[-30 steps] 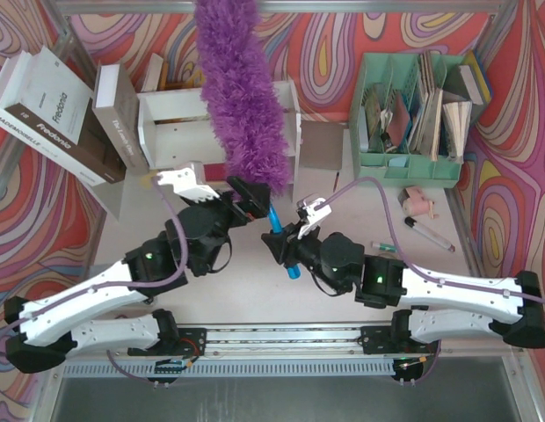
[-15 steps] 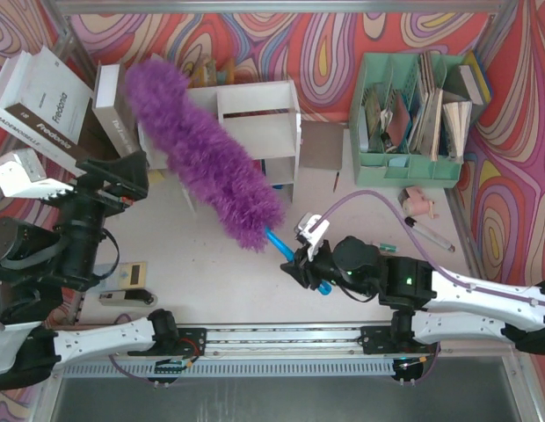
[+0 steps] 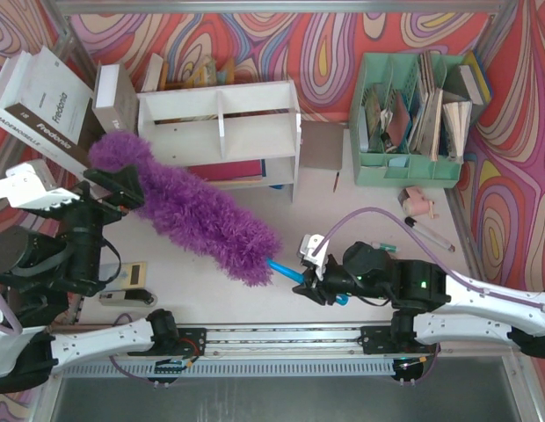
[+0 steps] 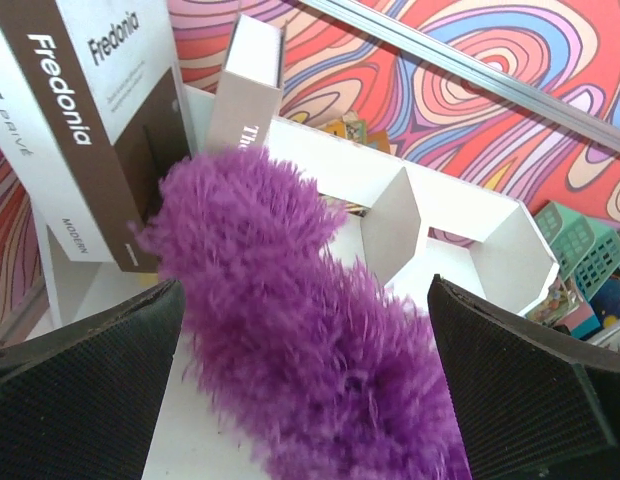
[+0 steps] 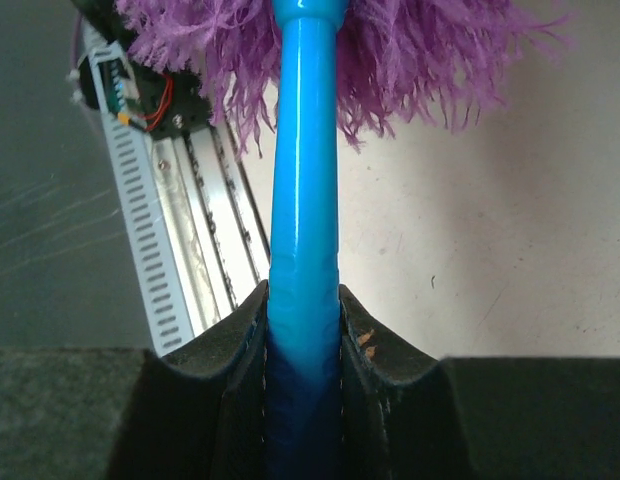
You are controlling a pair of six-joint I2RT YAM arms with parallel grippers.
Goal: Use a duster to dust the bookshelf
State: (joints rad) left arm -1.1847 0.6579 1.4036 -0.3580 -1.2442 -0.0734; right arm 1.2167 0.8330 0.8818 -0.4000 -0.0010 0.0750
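While R gripper [image 5: 302,310] pinches its blue handle [image 5: 303,200], duster [image 3: 189,211] looks fluffy, purple; L gripper [image 4: 305,290] jaws spread.

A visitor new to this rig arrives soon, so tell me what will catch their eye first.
The fluffy purple duster stretches diagonally in front of the white bookshelf, its blue handle clamped in the right gripper. Its far end sits beyond the wide-open fingers of the left gripper. All around, the swirling multicoloured walls shout.
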